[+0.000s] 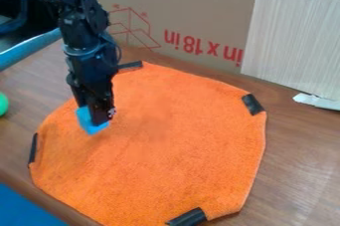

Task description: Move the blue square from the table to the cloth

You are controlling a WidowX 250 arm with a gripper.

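Black robot gripper (100,118) right at bright blue square (86,121), over left part of orange fabric cloth (179,140)! Wide or closed on square? Cannot tell. Best play now: settle square flat, release gently, rise straight up, no sideways drag.

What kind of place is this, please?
Probably a robot test area, perhaps in a lab: a robot arm over an orange cloth taped to a wooden table, with cardboard standing behind.

Cardboard (199,1), pale panel (292,36), green object (3,104)
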